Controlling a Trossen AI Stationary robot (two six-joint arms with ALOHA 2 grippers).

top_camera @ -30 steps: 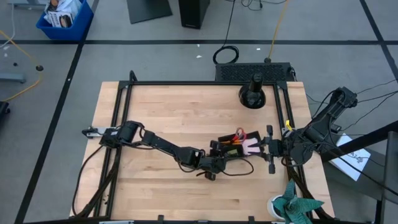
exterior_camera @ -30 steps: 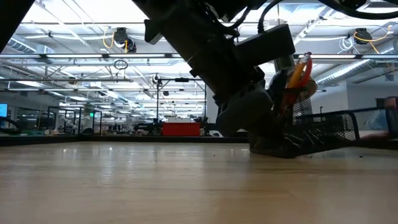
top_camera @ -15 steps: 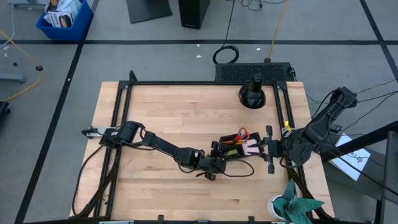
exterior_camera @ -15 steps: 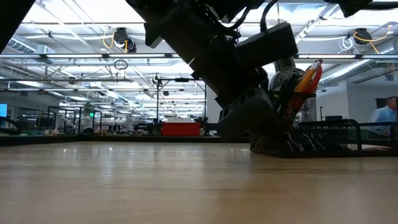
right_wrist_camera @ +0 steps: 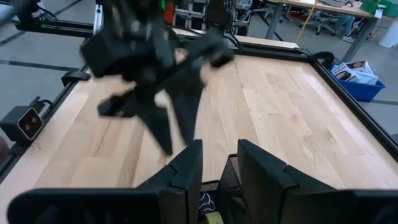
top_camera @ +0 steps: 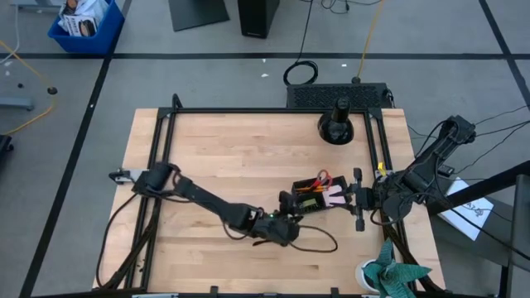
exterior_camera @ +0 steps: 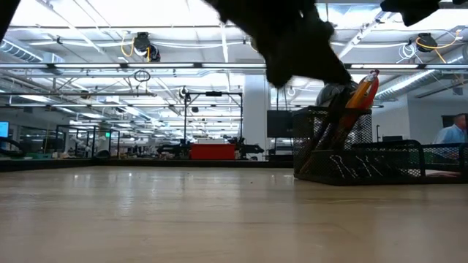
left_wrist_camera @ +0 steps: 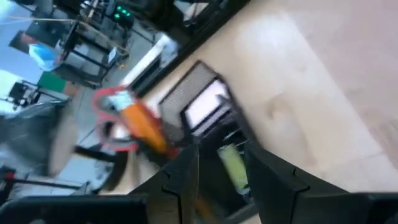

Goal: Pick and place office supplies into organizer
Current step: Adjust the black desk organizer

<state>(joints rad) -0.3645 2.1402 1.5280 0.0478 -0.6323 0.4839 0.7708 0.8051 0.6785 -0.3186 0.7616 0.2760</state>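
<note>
My left gripper (top_camera: 283, 229) hangs just beside the organizer (top_camera: 313, 197), its fingers parted with nothing between them. My right gripper (top_camera: 354, 199) waits at the organizer's opposite end, fingers set narrowly apart in the air well above it. The organizer sits near the table's right edge. It already holds the red-handled scissors (exterior_camera: 369, 79), orange pencils (exterior_camera: 358, 95), a yellow item (left_wrist_camera: 232, 165) and the pink pad (top_camera: 335, 194). No loose supplies show on the table (top_camera: 232, 149); I judge the task nearly complete.

The worktop (top_camera: 248, 149) is pale, matt, smooth wood; the organizer (exterior_camera: 365, 164) is black wire mesh; the grippers look matt plastic.
</note>
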